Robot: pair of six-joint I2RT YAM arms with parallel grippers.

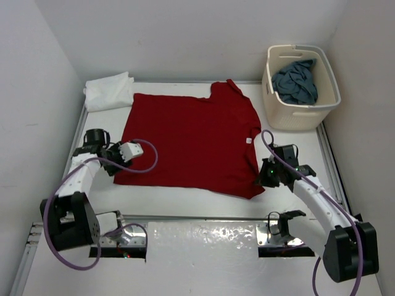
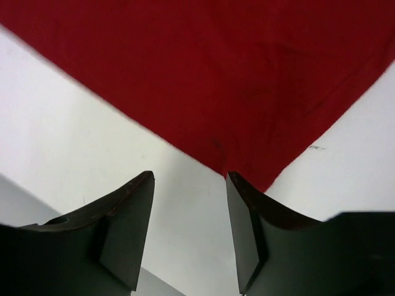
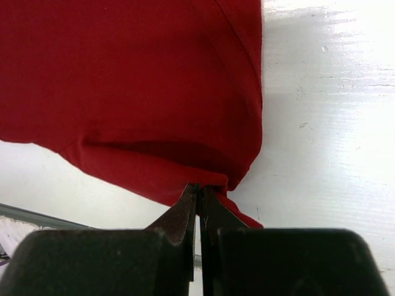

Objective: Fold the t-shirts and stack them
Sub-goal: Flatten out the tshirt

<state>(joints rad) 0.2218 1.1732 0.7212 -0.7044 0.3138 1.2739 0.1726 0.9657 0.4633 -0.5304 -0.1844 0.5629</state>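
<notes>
The bright red t-shirt (image 1: pixel 191 139) lies spread flat on the white table. My left gripper (image 1: pixel 131 150) is at its near left edge, open, with only bare table between the fingers; in the left wrist view the gripper (image 2: pixel 190 179) sits just short of a corner of the red cloth (image 2: pixel 247 92). My right gripper (image 1: pixel 263 175) is at the shirt's near right corner. In the right wrist view it (image 3: pixel 197 189) is shut on a bunched edge of the red shirt (image 3: pixel 136 92). A folded white t-shirt (image 1: pixel 109 91) lies at the back left. The blue-grey t-shirt (image 1: pixel 297 81) is crumpled in the basket.
The cream laundry basket (image 1: pixel 296 115) stands at the back right corner of the table. White walls close in on the left, back and right. A shiny strip (image 1: pixel 203 237) runs along the near edge between the arm bases.
</notes>
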